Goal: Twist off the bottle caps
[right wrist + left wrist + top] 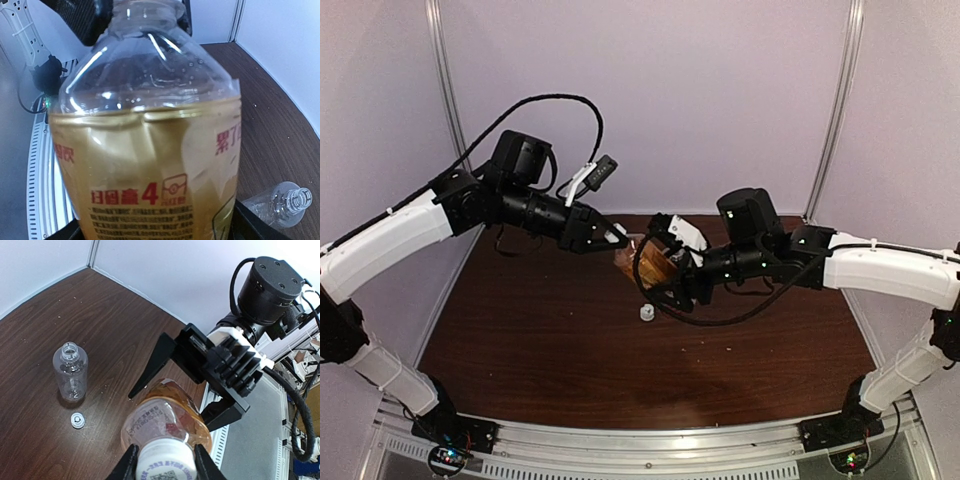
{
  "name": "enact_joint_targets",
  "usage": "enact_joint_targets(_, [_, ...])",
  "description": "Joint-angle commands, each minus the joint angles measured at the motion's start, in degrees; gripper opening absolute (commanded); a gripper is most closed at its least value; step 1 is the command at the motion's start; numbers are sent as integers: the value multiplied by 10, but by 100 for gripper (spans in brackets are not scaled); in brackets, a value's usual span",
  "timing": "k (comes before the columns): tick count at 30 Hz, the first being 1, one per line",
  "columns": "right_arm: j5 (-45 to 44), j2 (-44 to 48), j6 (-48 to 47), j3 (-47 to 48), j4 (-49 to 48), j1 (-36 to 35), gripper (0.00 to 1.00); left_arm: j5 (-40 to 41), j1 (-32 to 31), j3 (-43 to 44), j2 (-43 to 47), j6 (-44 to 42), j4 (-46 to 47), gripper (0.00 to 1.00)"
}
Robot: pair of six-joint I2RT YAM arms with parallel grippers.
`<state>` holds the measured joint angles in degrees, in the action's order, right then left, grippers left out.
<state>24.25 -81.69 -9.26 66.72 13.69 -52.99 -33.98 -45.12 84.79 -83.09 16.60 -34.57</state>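
Above the brown wooden table [520, 340], my right jaws hold the amber-labelled plastic bottle [165, 407]; my left jaws pinch its white round screw cap [165, 462].

Left pincer [165, 463] pinches cap [166, 456] on amber bottle [162, 412].

The held amber bottle [655, 262] crowds the middle; a clear bottle [70, 371] and loose cap [646, 313] dot the otherwise open surface [550, 370].
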Motion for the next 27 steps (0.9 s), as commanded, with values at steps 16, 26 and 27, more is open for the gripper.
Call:
enact_joint_targets(16, [8, -10, -12, -7, -22, -2, 51, 12, -5, 28, -11, -30, 2, 20])
enact_joint_targets(26, [145, 33, 68, -114, -185, 7, 45, 10, -4, -8, 43, -51, 89, 97])
enact_joint_targets(27, [157, 37, 86, -126, -207, 7, 45, 1, -4, -21, 53, -51, 110, 97])
